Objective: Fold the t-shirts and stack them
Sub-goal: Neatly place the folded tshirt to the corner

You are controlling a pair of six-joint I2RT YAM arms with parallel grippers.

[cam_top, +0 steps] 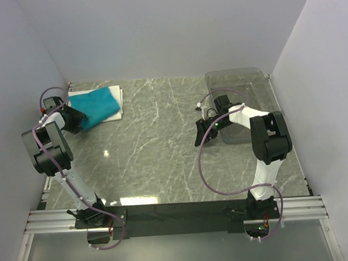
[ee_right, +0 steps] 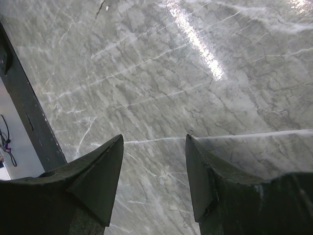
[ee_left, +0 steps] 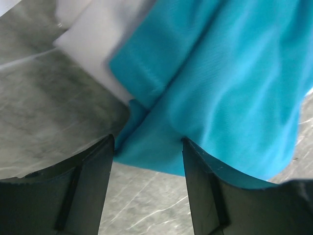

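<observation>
Two t-shirts: teal t-shirt [cam_top: 98, 104] lies over white t-shirt [cam_top: 118, 104], far left.
Left gripper [ee_left: 146, 147]: fingers apart at the teal edge.
Right gripper [ee_right: 154, 142]: fingers apart over table [ee_right: 195, 73].

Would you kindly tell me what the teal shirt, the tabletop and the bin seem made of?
Teal shirt: matte knit cloth, fine ribs and soft folds. Tabletop: glossy grey marble or marble-look laminate, white veins, glare. Bin: clear plastic, apparently; fully see-through.
</observation>
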